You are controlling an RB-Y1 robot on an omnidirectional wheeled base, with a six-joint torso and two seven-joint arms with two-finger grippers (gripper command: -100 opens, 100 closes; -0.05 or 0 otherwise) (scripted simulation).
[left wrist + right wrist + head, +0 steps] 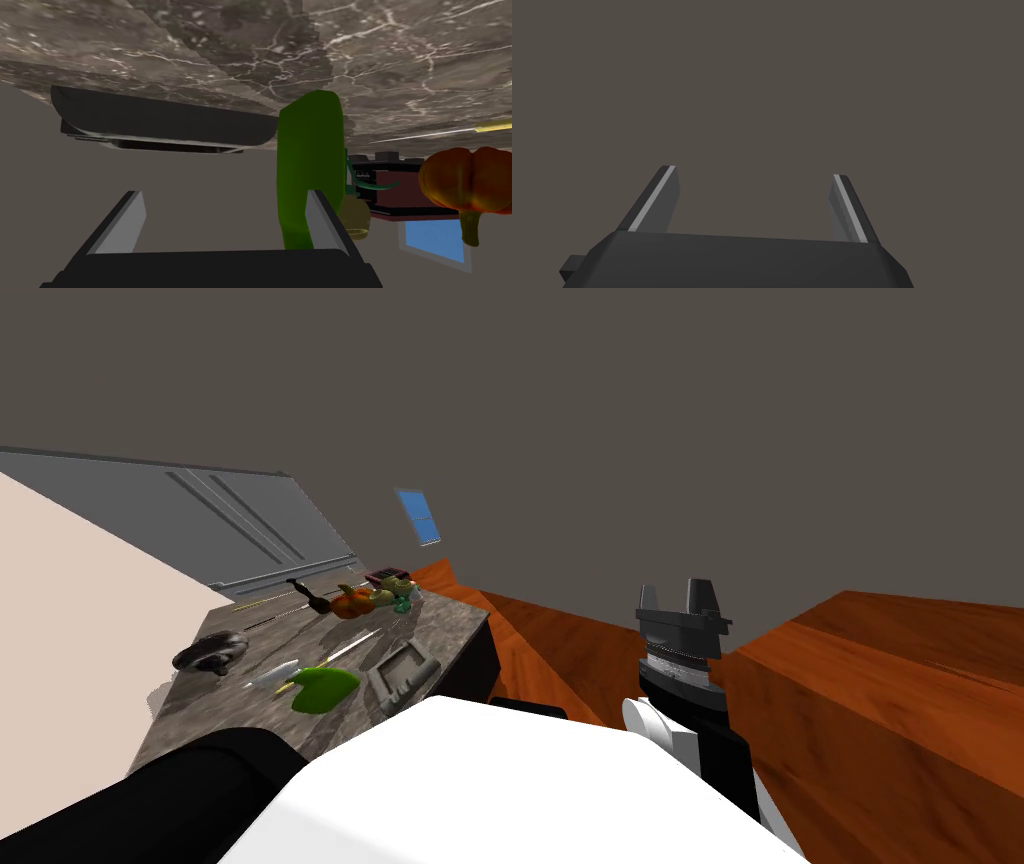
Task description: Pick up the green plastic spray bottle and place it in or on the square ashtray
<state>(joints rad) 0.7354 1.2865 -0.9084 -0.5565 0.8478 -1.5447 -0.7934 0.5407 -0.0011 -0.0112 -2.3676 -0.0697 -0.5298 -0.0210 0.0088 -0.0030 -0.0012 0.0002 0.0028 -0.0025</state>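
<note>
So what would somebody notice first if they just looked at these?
The bright green spray bottle standing on the marble table grabs the eye first, with the grey square ashtray right beside it. Farther back on the table sits an orange pumpkin. The left gripper is close to the bottle with open jaws, and the right gripper is held up away from the table, jaws open too.
</note>
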